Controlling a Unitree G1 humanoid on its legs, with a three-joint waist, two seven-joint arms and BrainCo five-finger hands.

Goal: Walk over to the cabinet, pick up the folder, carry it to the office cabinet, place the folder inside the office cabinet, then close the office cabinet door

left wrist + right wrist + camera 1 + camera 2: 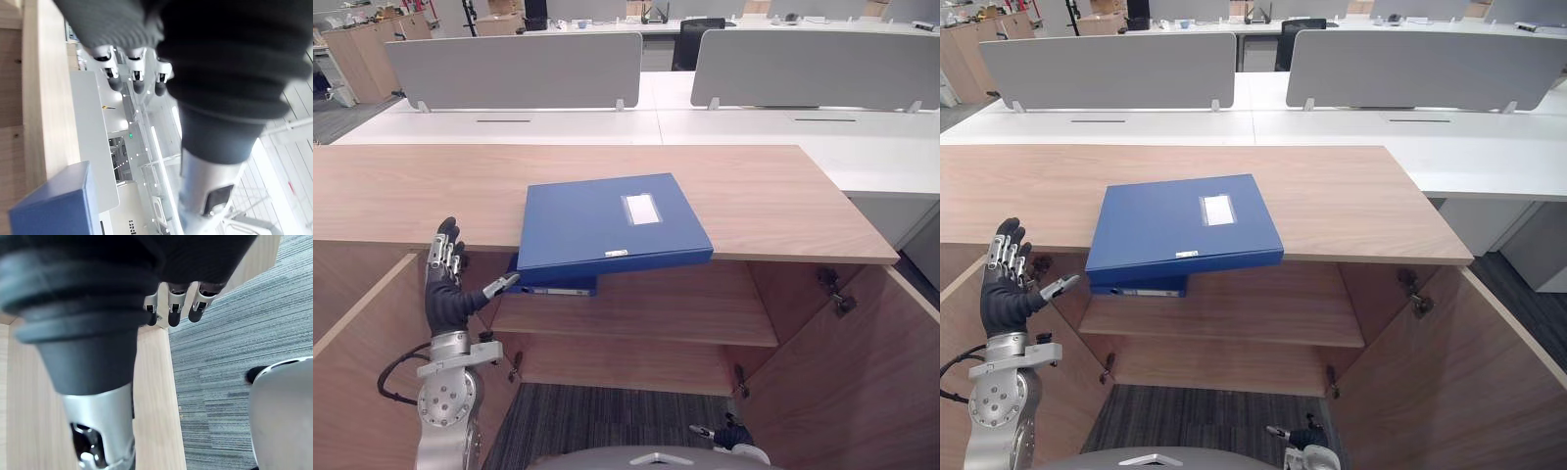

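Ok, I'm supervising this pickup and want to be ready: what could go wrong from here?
The blue folder juts past the front edge of the cabinet top, so a nudge from the left hand, open beside its left corner, could tip it to the floor. The right hand hangs low near the floor, so a one-handed corner grab may slip. The open right door stands close to that arm and could be knocked.

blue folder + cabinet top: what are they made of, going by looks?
Blue folder: probably rigid board under a plastic cover. It is smooth with a slight sheen, has crisp edges, and stays flat where it overhangs the edge. Cabinet top: matte wood-grain laminate or veneer. Grain streaks show, but not which of the two.
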